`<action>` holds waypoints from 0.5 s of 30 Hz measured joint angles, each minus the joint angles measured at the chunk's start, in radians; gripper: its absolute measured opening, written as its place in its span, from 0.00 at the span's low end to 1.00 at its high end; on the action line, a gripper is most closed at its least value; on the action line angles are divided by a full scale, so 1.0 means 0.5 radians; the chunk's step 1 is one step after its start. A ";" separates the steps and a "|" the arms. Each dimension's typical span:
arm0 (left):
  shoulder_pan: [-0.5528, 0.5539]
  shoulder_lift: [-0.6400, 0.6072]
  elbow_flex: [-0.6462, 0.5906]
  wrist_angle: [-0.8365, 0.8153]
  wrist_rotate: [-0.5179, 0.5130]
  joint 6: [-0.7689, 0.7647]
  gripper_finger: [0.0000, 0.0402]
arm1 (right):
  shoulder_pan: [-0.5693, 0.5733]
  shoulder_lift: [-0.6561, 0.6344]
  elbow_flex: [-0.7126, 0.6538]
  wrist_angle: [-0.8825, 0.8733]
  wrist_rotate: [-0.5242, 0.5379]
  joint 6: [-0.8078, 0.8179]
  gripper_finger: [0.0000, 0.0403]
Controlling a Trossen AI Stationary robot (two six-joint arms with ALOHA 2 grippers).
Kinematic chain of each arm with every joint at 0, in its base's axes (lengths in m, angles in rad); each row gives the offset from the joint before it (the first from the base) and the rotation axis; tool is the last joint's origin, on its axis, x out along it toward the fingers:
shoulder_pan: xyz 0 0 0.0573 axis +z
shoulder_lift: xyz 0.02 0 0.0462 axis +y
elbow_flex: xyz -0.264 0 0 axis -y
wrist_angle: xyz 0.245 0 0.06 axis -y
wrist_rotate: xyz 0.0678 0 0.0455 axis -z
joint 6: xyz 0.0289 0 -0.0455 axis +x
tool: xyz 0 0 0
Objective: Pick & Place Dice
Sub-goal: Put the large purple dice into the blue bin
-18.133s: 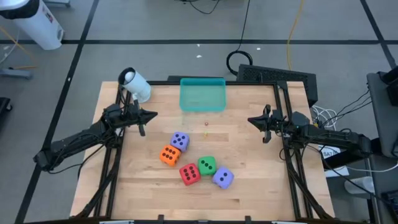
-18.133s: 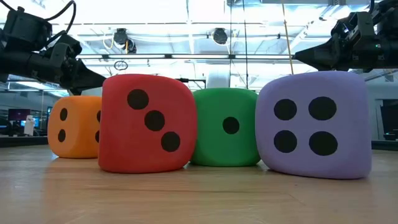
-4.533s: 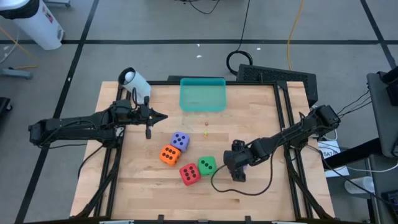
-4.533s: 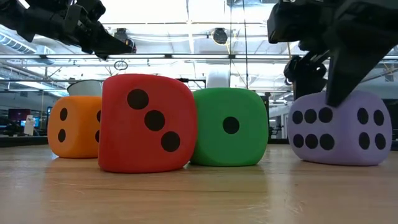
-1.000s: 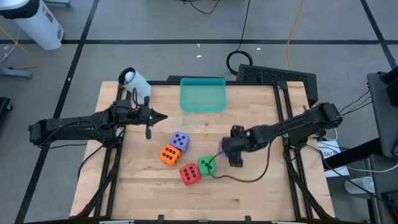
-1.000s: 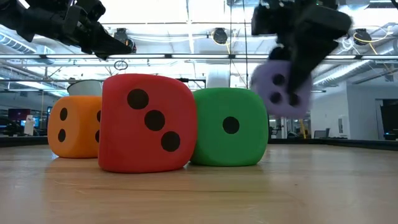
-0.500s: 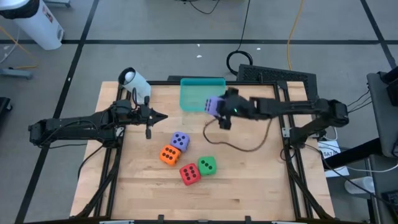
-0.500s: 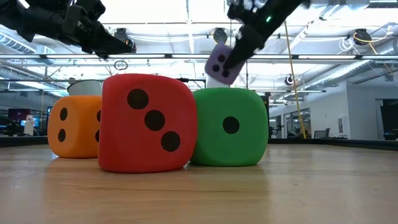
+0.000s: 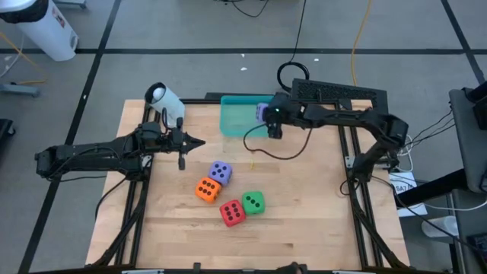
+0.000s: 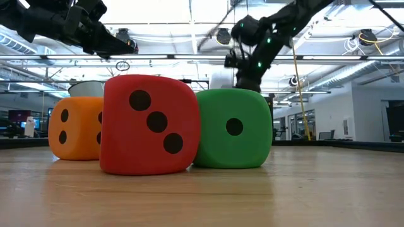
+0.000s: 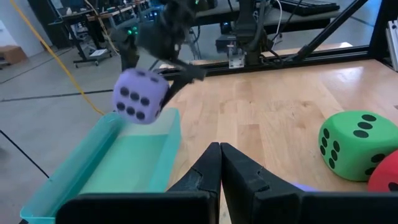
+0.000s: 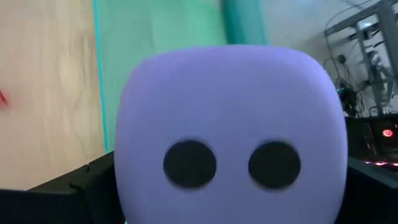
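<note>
Now, our right hand [image 9: 268,116]: we are holding it up over the right edge of the teal tray [image 9: 237,123], at the far side of the tabletop [image 9: 304,190].
Right hand fingers: they are spreading wide and letting go of a purple die [image 9: 262,113].
Released purple die: it is falling in the air above the tray, not touching it; in the right wrist view its face with two dots is filling most of the picture [image 12: 230,134], and in the left wrist view it is showing a six-dot face [image 11: 140,94].
Our left hand [image 9: 199,142]: we are keeping it above the left part of the tabletop, pointing toward the middle, with its fingers [image 11: 214,171] pressed together and holding nothing.
Second purple die [image 9: 220,171]: it is sitting on the tabletop near the middle.
Orange die [image 9: 206,189]: it is sitting just beside the second purple one, toward the front left.
Red die [image 9: 232,212]: it is sitting nearer the front edge.
Green die [image 9: 253,202]: it is sitting right next to the red die, on its right.
</note>
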 joint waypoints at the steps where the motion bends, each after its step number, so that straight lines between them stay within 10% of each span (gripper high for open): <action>1: -0.001 0.000 0.000 -0.001 0.001 0.000 0.05 | -0.007 0.027 0.000 0.000 -0.008 -0.027 0.99; 15: 0.000 0.000 0.000 -0.002 0.001 0.001 0.05 | -0.005 0.079 0.000 0.039 -0.094 -0.005 0.99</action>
